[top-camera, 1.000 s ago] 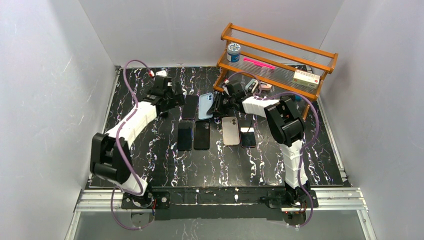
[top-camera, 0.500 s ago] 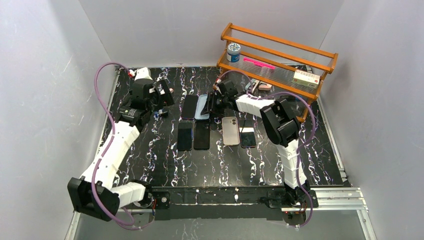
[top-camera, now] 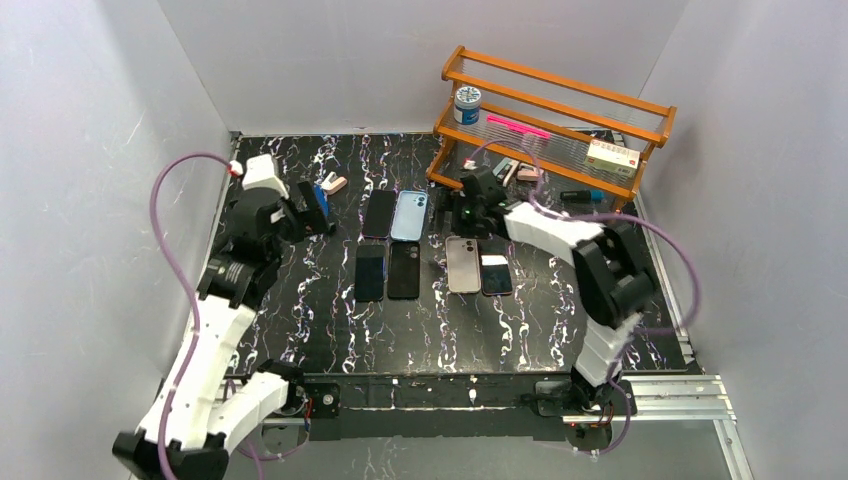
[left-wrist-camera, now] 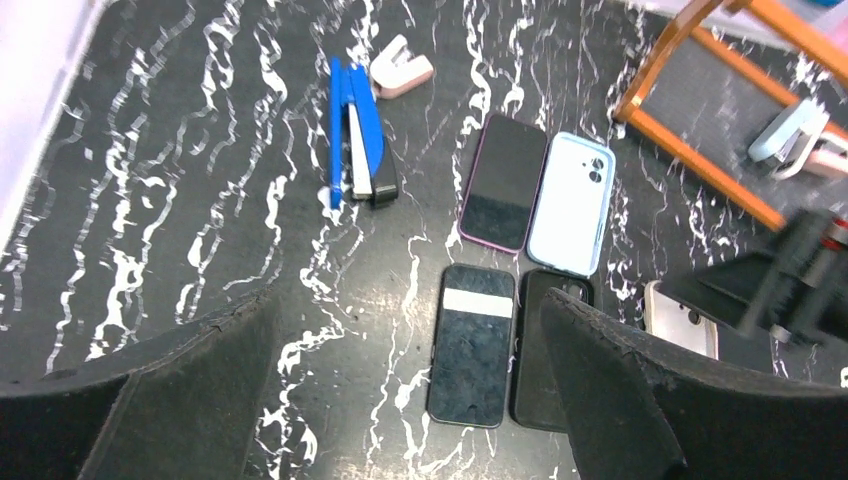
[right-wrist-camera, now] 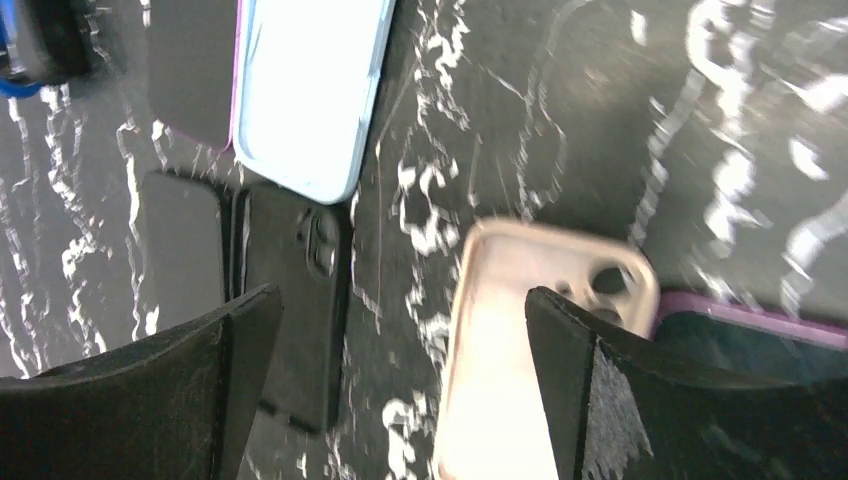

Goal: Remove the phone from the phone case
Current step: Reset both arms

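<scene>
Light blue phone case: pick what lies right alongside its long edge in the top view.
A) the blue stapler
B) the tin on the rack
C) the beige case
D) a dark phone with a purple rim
D: the purple-rimmed dark phone lies flat beside the light blue phone case in the back row, long edge to long edge, while the blue stapler sits well apart.

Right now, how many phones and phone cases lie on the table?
6: far row, purple-rimmed dark phone, light-blue case; near row, black phone, black case, beige case, rightmost dark phone.
</scene>
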Tool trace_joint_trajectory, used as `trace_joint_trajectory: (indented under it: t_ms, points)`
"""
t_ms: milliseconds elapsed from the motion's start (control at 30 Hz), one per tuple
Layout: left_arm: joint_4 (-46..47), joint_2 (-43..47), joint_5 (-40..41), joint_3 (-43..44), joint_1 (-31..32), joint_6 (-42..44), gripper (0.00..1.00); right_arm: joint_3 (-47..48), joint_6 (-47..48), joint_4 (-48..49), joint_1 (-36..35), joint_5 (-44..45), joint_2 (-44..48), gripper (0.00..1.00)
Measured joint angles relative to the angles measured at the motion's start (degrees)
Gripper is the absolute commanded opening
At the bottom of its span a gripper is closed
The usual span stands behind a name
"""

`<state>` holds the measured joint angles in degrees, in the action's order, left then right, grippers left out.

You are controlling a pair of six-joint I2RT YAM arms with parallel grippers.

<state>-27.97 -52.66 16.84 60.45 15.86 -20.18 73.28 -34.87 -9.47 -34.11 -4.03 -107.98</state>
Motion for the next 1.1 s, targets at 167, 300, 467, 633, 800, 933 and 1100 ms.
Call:
trace_joint_trajectory:
  t_ms: [167,300,467,633,800,933,1100]
  points:
    - [-1.07,9.86,3.96,-0.02,0.00,2.25,0.98,-12.37,2.58,-0.20,0.66,10.49,23.65,0.99]
    - [-1.92,16.46,8.13,-0.02,0.00,3.32,0.98,-17.68,5.97,1.01,1.53,20.50,44.09,0.99]
    - [-2.80,22.67,13.62,-0.11,0.00,3.96,0.98,-24.44,10.78,1.51,1.64,32.24,65.83,0.99]
    - [-2.16,29.81,18.10,-1.90,0.00,4.63,0.98,-30.14,15.02,0.15,1.68,40.50,82.05,0.99]
    - [-0.85,34.32,20.65,-4.61,0.00,5.20,0.98,-33.75,18.21,0.59,1.70,45.03,91.03,0.99]
    - [-0.31,34.47,21.07,-6.78,0.00,5.22,0.98,-35.01,19.74,0.59,1.70,46.66,92.72,0.99]
    - [-0.28,34.34,20.81,-8.15,0.00,5.22,0.98,-35.85,20.52,0.52,1.68,47.60,92.56,0.99]
